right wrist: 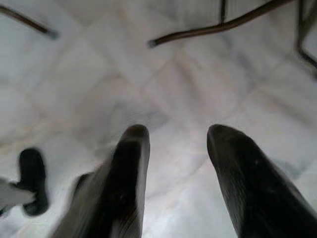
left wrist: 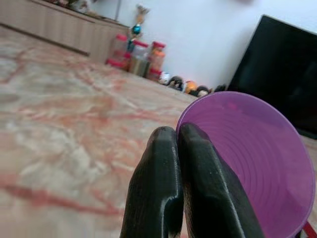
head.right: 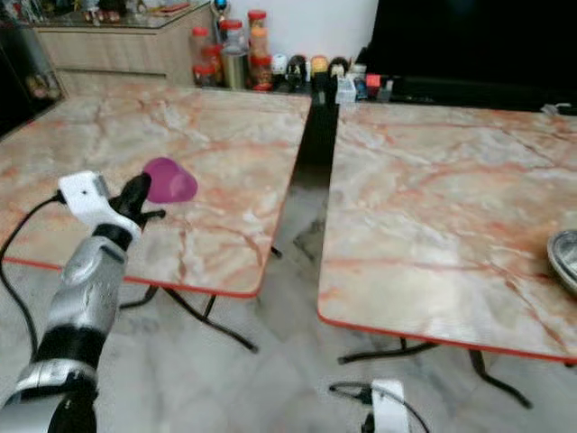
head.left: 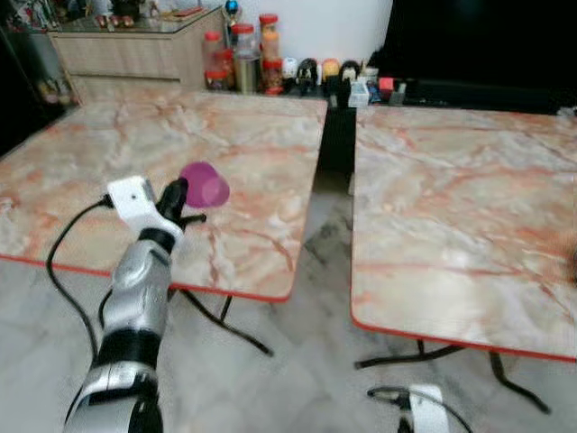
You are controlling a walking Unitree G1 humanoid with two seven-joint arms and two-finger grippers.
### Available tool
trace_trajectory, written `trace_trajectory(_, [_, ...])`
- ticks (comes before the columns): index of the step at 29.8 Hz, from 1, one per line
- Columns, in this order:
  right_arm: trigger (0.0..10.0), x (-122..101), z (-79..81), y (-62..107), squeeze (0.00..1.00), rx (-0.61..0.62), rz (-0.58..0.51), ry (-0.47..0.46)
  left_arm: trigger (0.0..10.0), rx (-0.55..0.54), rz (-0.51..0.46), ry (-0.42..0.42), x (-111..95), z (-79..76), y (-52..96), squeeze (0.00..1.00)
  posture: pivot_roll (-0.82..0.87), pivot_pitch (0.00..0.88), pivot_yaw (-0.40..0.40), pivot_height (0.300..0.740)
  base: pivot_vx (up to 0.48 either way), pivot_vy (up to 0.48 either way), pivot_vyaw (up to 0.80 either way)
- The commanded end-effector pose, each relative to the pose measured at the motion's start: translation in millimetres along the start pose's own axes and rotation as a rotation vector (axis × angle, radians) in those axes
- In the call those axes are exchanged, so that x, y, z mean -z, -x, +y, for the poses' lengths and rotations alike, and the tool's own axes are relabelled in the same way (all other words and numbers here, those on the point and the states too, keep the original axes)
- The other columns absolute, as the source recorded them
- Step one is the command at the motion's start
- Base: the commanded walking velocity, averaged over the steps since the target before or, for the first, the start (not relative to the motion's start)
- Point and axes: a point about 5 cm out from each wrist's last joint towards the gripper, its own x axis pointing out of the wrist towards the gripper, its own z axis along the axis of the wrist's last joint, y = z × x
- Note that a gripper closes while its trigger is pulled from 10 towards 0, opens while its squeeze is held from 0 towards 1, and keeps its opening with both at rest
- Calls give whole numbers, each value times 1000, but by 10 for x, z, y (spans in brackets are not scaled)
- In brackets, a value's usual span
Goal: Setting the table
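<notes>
A purple plastic cup [head.left: 206, 185] hangs on its side well above the left marble table [head.left: 108, 162], with my left gripper [head.left: 176, 194] shut on its rim. In the left wrist view the two black fingers [left wrist: 168, 193] press together beside the cup's [left wrist: 252, 163] open mouth. My right arm [head.left: 424, 410] hangs low over the floor in front of the right table; its gripper [right wrist: 176, 144] is open with nothing between the fingers. A metal bowl [head.right: 565, 257] sits at the right edge of the right table [head.right: 433, 207].
A gap of marble floor [head.left: 329, 234] separates the two tables. Jars and small items [head.left: 261, 63] line a low shelf at the back wall beside a wooden cabinet [head.left: 135, 50]. A dark screen [head.left: 478, 41] stands behind the right table. Black table legs [head.left: 225, 325] spread underneath.
</notes>
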Motion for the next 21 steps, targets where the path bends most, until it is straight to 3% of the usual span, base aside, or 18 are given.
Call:
trace_trajectory(1, [10000, -38, -61, -9, 0, 15, -9, -1, 10000, 23, -23, 2, -48, -71, -38, 0, 31, 0, 14, 740, 0, -368, 0])
trace_trajectory(21, [10000, -32, -76, -8, 0, 16, -6, 5, 10000, 29, -22, 11, -32, -101, -38, 0, 25, 0, 11, 740, 0, -364, 0])
